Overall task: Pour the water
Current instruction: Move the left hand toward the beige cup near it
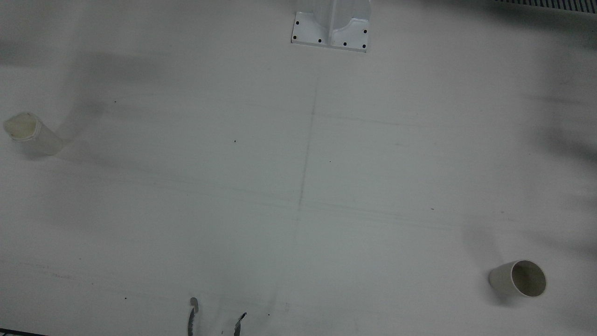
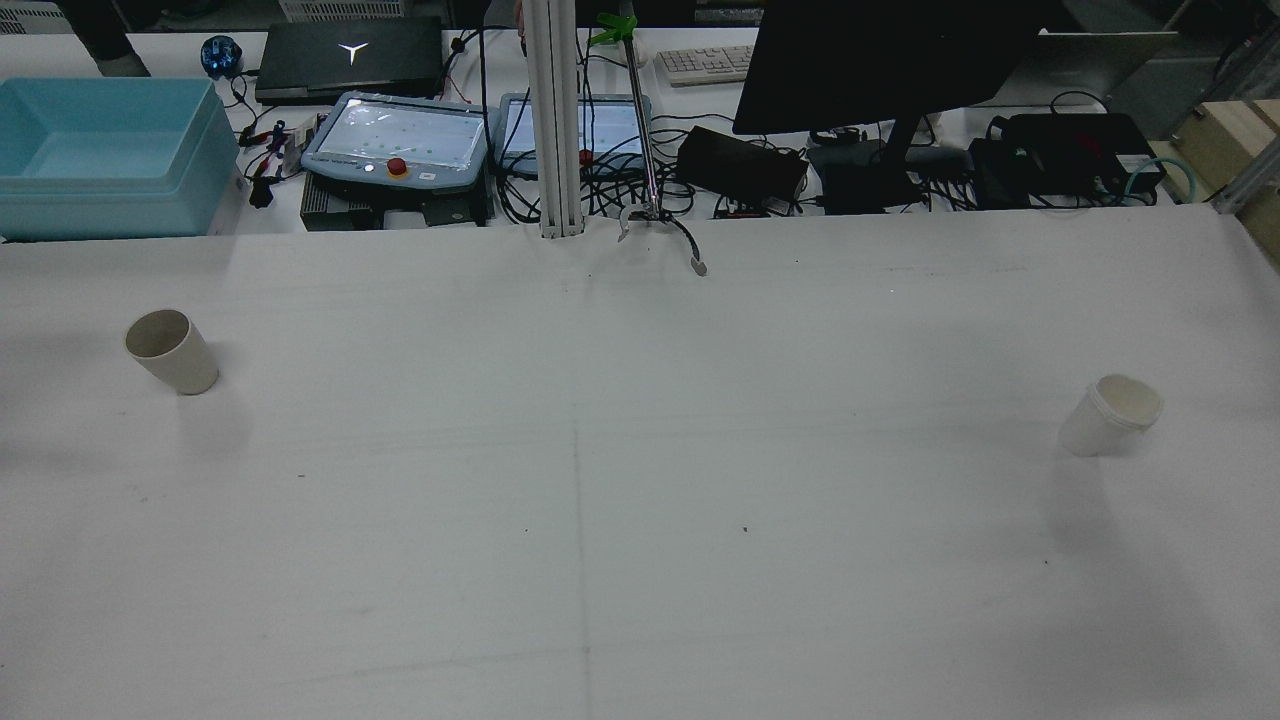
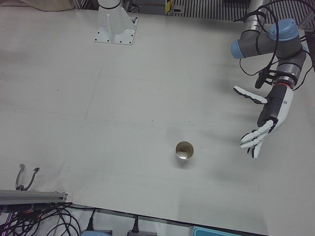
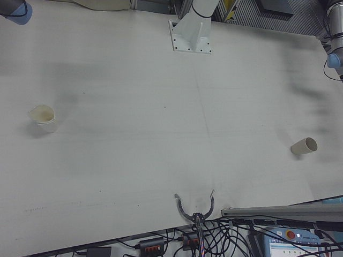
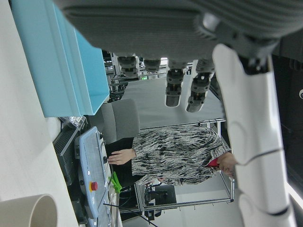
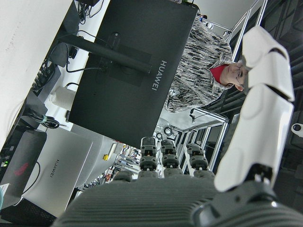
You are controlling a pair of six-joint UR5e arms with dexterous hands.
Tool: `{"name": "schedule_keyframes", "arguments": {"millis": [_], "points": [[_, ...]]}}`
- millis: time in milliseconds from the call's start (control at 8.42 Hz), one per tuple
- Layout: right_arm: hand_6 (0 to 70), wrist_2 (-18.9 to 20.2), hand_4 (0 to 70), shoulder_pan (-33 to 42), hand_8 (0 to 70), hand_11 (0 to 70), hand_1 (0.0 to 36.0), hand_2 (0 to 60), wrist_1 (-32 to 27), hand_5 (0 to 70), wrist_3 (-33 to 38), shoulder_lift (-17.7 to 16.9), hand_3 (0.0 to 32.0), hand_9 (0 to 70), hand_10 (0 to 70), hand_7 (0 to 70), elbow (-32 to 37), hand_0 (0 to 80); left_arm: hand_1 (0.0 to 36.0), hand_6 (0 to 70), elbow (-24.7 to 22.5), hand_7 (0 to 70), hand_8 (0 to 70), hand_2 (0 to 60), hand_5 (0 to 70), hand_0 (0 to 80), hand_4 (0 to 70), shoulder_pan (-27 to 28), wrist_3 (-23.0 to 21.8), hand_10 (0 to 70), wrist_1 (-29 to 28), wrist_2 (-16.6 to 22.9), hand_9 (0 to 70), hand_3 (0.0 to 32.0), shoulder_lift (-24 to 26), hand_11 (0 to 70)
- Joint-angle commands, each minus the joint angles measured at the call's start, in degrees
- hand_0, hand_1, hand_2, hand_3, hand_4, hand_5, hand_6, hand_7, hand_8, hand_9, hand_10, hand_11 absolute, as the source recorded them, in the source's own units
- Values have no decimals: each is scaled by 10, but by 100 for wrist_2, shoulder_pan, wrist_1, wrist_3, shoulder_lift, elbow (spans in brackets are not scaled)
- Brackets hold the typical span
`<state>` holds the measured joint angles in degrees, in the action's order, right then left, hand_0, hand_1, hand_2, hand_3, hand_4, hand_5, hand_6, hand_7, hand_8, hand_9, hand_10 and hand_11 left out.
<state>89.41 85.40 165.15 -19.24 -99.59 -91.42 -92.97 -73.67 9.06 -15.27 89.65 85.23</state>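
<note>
Left hand (image 3: pixel 266 120) is held spread and empty above the tabletop (image 3: pixel 123 98), beside the upright tan cup (image 3: pixel 184 151) and clear of it. The white cup (image 2: pixel 1110 414) stands far right; right hand (image 6: pixel 255 118) is likewise spread, empty.
</note>
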Motion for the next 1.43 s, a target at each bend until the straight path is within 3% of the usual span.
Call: {"name": "schedule_keyframes", "arguments": {"millis": [0, 119, 238, 356, 475, 594, 713, 950, 1069, 1188, 1307], "points": [[123, 6, 28, 3, 112, 0, 188, 178, 0, 71, -9, -8, 0, 136, 0, 80, 18, 495, 123, 159, 33, 177, 31, 0, 52, 606, 309, 20, 34, 44, -11, -8, 21, 0, -24, 83], [122, 6, 26, 3, 112, 0, 188, 175, 0, 71, -27, -8, 0, 135, 0, 77, 149, 495, 123, 158, 260, 177, 31, 0, 40, 604, 309, 98, 173, 43, -168, -26, 21, 0, -16, 82], [122, 15, 24, -23, 111, 0, 187, 178, -9, 71, -36, 1, 0, 133, 0, 77, 368, 495, 111, 154, 775, 170, 32, 0, 8, 590, 304, 551, 331, 43, -631, -87, 20, 0, 71, 81], [119, 15, 22, -41, 115, 0, 187, 184, -35, 71, -44, -8, 0, 135, 0, 65, 405, 493, 122, 155, 1155, 165, 32, 0, 0, 603, 306, 860, 437, 61, -870, -410, 20, 0, 211, 109], [107, 15, 1, -67, 115, 0, 193, 199, -235, 72, -45, -8, 0, 136, 0, 33, 623, 491, 161, 155, 1481, 162, 30, 0, 0, 662, 301, 1046, 552, 69, -1047, -613, 19, 0, 326, 125], [92, 33, 0, -111, 113, 0, 191, 200, -725, 71, -10, 1, 0, 136, 0, 2, 1025, 487, 188, 125, 1988, 113, 21, 0, 0, 728, 252, 1065, 692, 42, -1283, -615, 8, 0, 579, 87], [107, 50, 26, -155, 108, 0, 195, 227, -851, 70, -1, 1, 0, 128, 0, 23, 1081, 488, 210, 109, 2220, 80, 14, 0, 0, 786, 218, 1074, 807, 24, -1286, -615, 2, 0, 773, 64], [146, 68, 118, -216, 120, 0, 208, 258, -861, 74, -9, -8, 0, 142, 0, 104, 1082, 502, 236, 99, 2240, 56, 9, 0, 0, 800, 211, 1083, 1288, 20, -1207, -606, 0, 0, 968, 60], [132, 68, 93, -243, 108, 0, 213, 248, -861, 73, -27, -8, 0, 126, 0, 82, 1082, 504, 261, 100, 2274, 44, 10, 0, 0, 800, 241, 1283, 1352, 28, -1207, -597, 0, 0, 986, 74], [136, 59, 96, -269, 110, 0, 213, 248, -861, 73, -44, -8, 0, 129, 0, 88, 1082, 505, 247, 101, 2405, 43, 10, 0, 0, 800, 253, 1633, 1344, 29, -1163, -606, 0, 0, 1143, 75], [140, 51, 101, -270, 112, 0, 214, 250, -853, 74, -45, -8, 0, 131, 0, 96, 1091, 505, 207, 106, 2607, 52, 11, 0, 0, 683, 267, 1750, 1353, 29, -1145, -615, 0, 0, 1336, 70]]}}
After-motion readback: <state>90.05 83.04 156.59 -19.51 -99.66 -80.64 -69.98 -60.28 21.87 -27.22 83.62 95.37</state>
